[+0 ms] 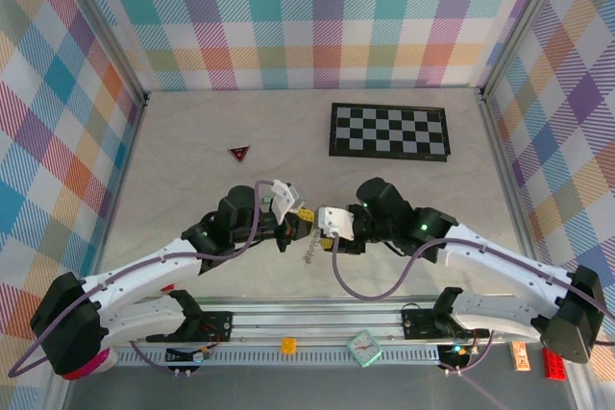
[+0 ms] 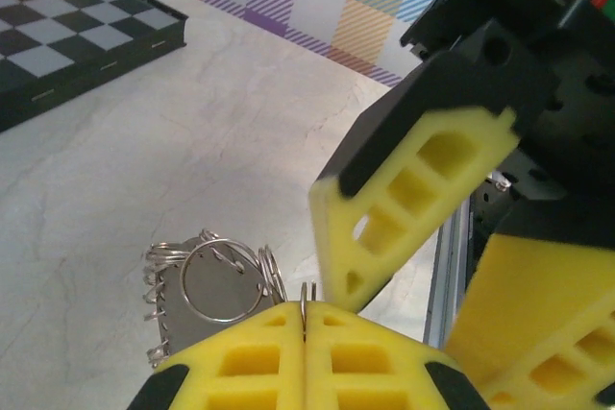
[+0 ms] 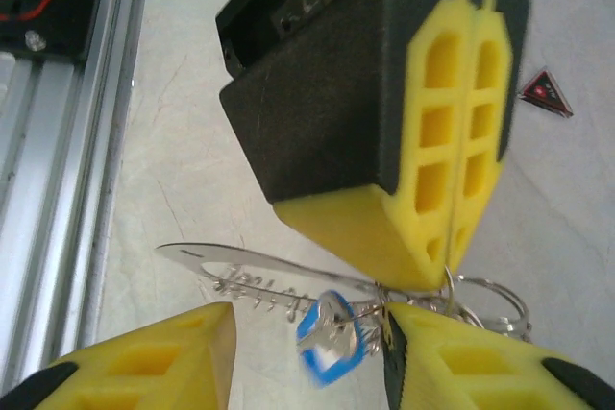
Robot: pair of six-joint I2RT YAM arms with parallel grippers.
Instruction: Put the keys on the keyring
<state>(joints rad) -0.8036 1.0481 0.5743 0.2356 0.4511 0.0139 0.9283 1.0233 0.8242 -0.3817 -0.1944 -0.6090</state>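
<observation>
Keyring point(image 3: 252, 262), a thin grey band with a short chain and small wire loops, hangs above the table point(image 1: 192, 141) between the two arms at the near centre. One wire loop is pinched by the left gripper point(image 2: 305, 322), whose yellow fingers are pressed flat together. Blue-headed key point(image 3: 332, 338) dangles at the loops, blurred. Whether it is fully threaded cannot be told. Right gripper point(image 3: 307, 325) stands spread, one finger on each side of that key and seemingly clear of it.

Risks: a half-threaded key could drop off with nothing gripping it, and the narrow pinch on thin wire could slip, dropping the bundle.

The red triangle point(image 3: 546, 93) bears a mark too small to read. The checkerboard point(image 1: 389, 132) carries no lettering.
</observation>
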